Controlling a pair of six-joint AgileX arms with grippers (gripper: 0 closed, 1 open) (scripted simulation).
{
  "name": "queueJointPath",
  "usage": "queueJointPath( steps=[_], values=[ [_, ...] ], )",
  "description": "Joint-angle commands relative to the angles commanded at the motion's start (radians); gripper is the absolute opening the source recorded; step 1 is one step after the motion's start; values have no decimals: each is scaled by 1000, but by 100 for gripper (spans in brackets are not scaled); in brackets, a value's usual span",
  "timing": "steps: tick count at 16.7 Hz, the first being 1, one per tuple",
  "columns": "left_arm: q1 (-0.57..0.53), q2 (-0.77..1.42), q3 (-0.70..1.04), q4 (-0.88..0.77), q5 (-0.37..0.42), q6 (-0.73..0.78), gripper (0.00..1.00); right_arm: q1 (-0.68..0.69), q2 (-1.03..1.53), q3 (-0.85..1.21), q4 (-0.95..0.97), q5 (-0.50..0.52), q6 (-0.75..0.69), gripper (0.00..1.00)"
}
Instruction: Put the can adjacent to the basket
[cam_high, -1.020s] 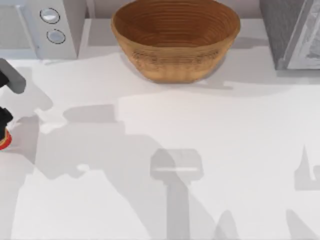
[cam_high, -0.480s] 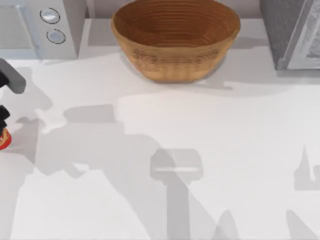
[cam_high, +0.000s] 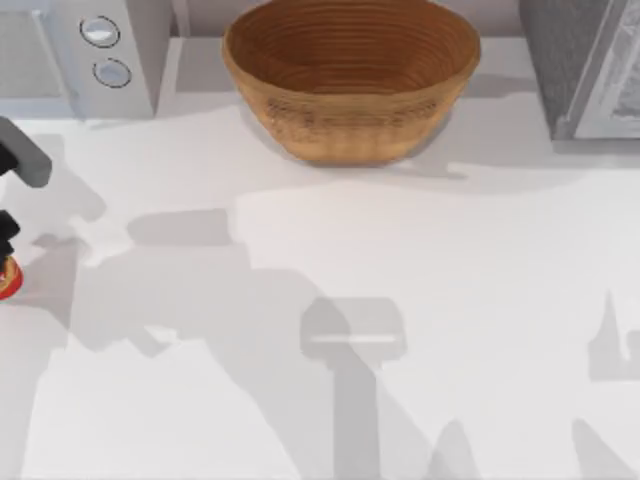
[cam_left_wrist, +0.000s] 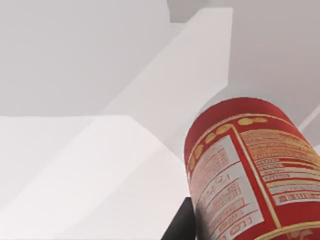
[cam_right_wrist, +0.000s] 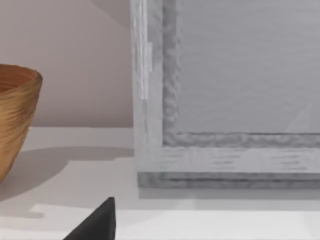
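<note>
I'm at the far left edge of the table with my left gripper, a dark shape cut off by the border of the top view. Just beneath it sits the can, red with a yellow mark, also clipped by the edge. On the left wrist view the can looms large, label and fine print facing the camera, with a dark finger touching its side. Whether the fingers are clamped on it or only alongside, I cannot tell. The basket stands at the back of the table, near the middle, well apart from the can. My right wrist view catches the basket's rim beside a grey framed box.
</note>
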Motion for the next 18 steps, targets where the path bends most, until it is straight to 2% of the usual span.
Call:
queueJointPath(
  steps=[3,6,12,15,18],
  values=[
    [-61,34,45,-37,-6,-55,0,0,0,0,0,0,0,100],
    [-212,91,136,-104,-16,-196,0,0,0,0,0,0,0,100],
    [-629,168,318,-221,-30,-705,0,0,0,0,0,0,0,100],
    [-736,218,416,-280,-29,-925,0,0,0,0,0,0,0,100],
    [-782,270,510,-333,-25,-1103,0,0,0,0,0,0,0,100]
  ],
)
